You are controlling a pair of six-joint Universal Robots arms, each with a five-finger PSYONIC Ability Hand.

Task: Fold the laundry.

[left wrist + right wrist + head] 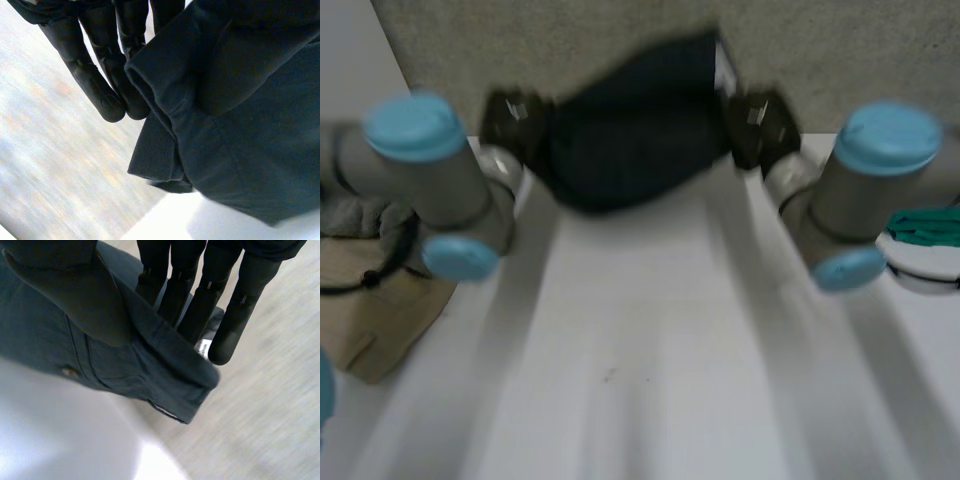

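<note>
Head view: left hand (510,118) and right hand (760,125) pinch the dark garment (630,130) between them.

So the left hand (100,75) has its black fingers (122,55) pretty much straight, lying along the back of a dark garment (250,150), and the thumb (235,65) presses on the front, so the cloth is pinched between them. The fabric's edge rolls over right beside the fingertips. A ribbed band (155,155), maybe a cuff or hem, hangs down just under that fold. Below the garment there's a bit of white table (170,220), and behind the fingers it's a streaky pale surface (50,165).
</note>
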